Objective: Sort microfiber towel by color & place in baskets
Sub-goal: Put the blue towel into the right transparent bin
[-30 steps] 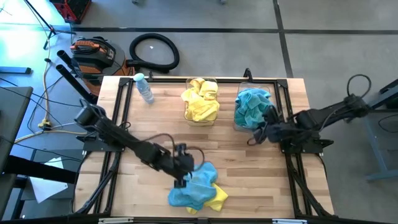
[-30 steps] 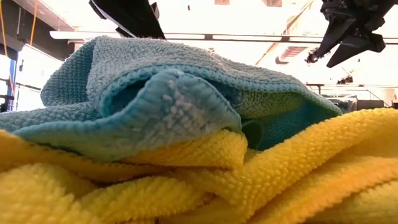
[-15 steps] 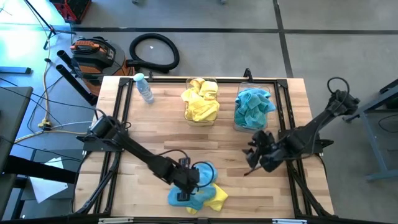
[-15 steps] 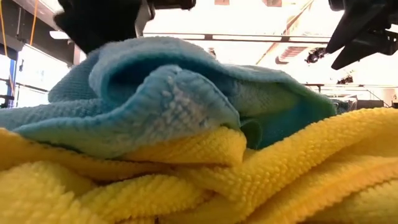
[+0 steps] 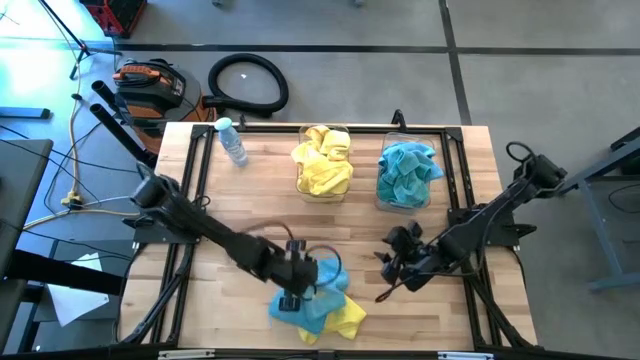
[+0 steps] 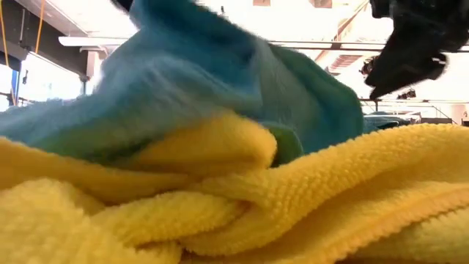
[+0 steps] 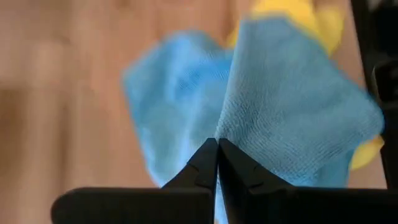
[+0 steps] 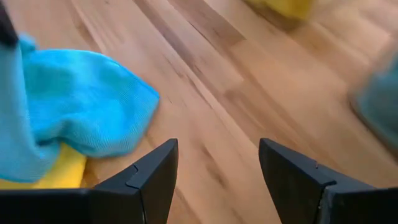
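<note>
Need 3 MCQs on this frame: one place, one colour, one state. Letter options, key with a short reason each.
1. Where does the loose pile of fuzzy microfiber towels lie?
A. near edge of the wooden table
B. beside the bottle
C. on the floor

2. What colour are the towels in the right clear plastic basket?
A. yellow
B. teal-blue
C. mixed

3. What is the left claw doing?
A. open above the pile
B. shut on a teal-blue towel
C. inside a basket

Key: 1 A, the high view shows the pile by the near edge. 2 B, only teal-blue cloth fills it; the left basket holds yellow. 3 B, the left wrist view shows its fingers pinched on blue cloth.
</note>
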Robot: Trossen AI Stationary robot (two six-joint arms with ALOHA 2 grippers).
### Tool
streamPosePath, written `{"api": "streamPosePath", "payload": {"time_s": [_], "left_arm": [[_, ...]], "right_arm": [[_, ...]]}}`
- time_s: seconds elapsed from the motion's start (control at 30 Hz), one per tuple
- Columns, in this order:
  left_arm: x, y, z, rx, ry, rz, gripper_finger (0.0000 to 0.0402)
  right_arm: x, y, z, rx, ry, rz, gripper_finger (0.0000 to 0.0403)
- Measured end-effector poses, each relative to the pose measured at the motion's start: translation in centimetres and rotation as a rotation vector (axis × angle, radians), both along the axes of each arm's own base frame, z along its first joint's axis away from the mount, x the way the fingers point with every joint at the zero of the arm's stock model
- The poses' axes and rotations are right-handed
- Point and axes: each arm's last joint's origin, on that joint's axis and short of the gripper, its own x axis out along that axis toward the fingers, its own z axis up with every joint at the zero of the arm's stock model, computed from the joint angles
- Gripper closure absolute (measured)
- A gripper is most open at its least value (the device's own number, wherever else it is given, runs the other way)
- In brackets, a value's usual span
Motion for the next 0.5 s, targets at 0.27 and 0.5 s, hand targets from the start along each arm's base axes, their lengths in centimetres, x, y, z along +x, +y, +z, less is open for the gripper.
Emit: {"api": "streamPosePath", "payload": {"time_s": [0.27, 0.5], "left_arm": [[-1.9, 4.1, 7.8, 0.001, -0.240, 0.039, 0.0401], [-1.6, 7.3, 10.7, 0.004, -0.388, 0.055, 0.0401]], "right_arm": [[3.6, 0.1, 1.8, -0.179, -0.209, 0.213, 0.0183], [6.4, -1.6, 4.6, -0.328, -0.435, 0.306, 0.0183]]}}
